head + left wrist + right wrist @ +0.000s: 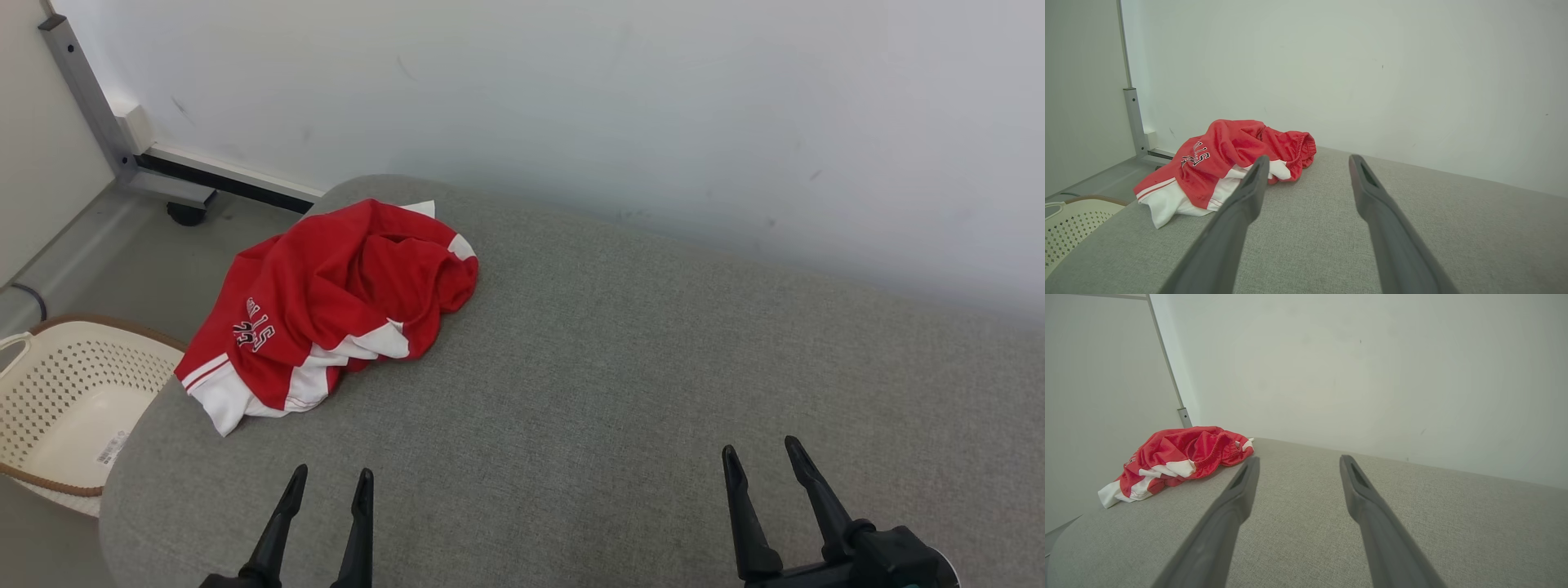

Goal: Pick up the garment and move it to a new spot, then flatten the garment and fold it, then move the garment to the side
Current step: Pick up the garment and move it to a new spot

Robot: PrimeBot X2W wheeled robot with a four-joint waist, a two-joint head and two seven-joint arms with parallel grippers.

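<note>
The garment (326,306) is a crumpled heap of red shorts with white trim and lettering, lying at the far left end of the grey padded surface (620,367), one white hem near the left edge. My left gripper (329,475) stands open at the near edge, a little short of the heap, with nothing between its fingers. My right gripper (759,451) is open too, over bare padding at the lower right. In the left wrist view the garment (1224,159) lies ahead and left of the left gripper (1308,159). The right wrist view has the garment (1180,457) far left of the right gripper (1298,459).
A cream perforated basket (69,400) sits on the floor left of the padded surface. A white wall (653,106) runs along the far side. A grey metal frame leg (90,98) with a caster stands at the back left. Bare padding stretches right of the garment.
</note>
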